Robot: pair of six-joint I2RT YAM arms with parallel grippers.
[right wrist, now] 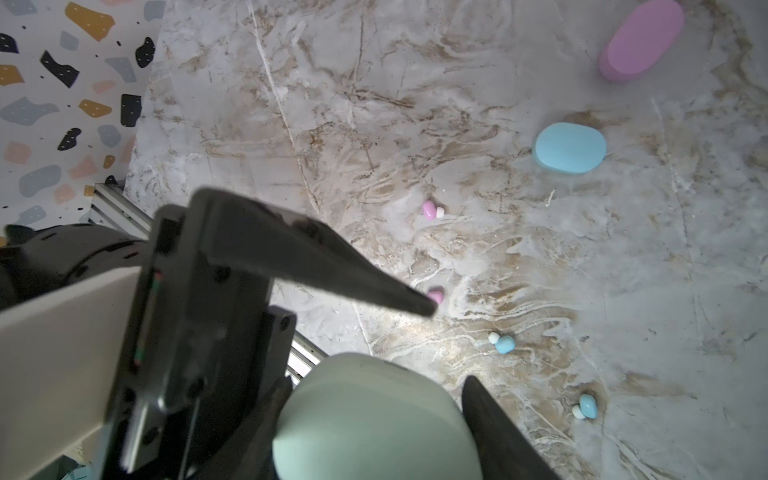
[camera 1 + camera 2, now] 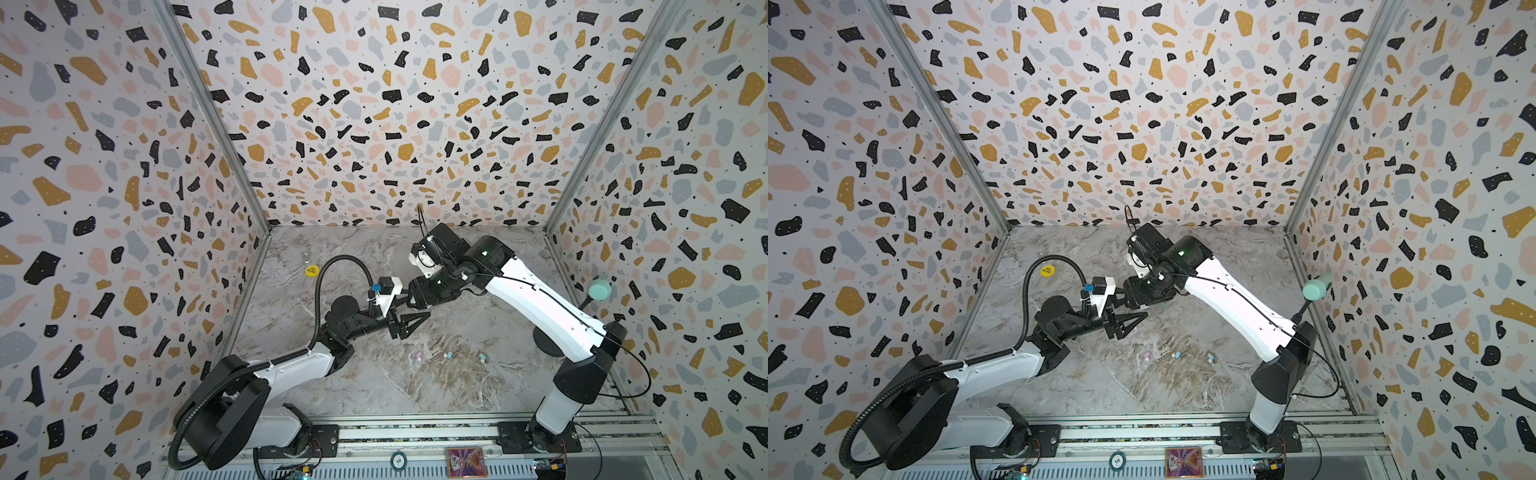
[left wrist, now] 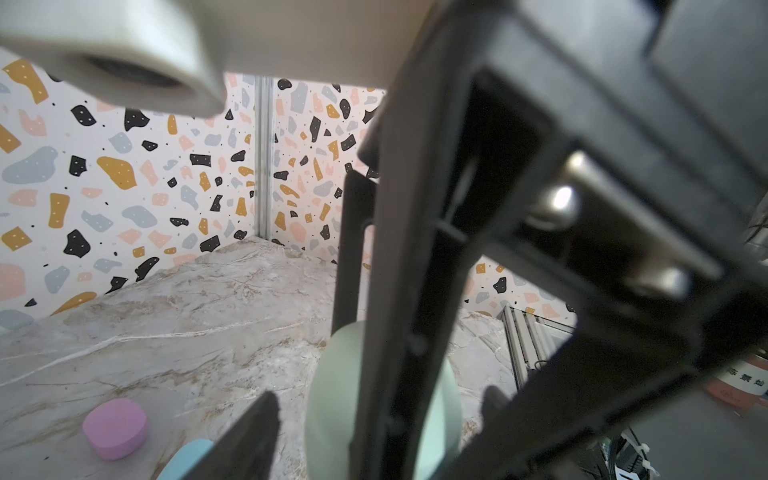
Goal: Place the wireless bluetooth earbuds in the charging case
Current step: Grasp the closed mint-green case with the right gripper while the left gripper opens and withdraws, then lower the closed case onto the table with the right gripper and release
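Mint case in right end effector, earbuds apart on marble tabletop

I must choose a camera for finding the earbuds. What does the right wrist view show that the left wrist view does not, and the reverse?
Only the right wrist view shows earbuds: two pink earbuds, one partly hidden, and two blue earbuds. Only the left wrist view shows a wall corner with its metal post. Both show the mint case, the pink case, the blue case and the marble table.
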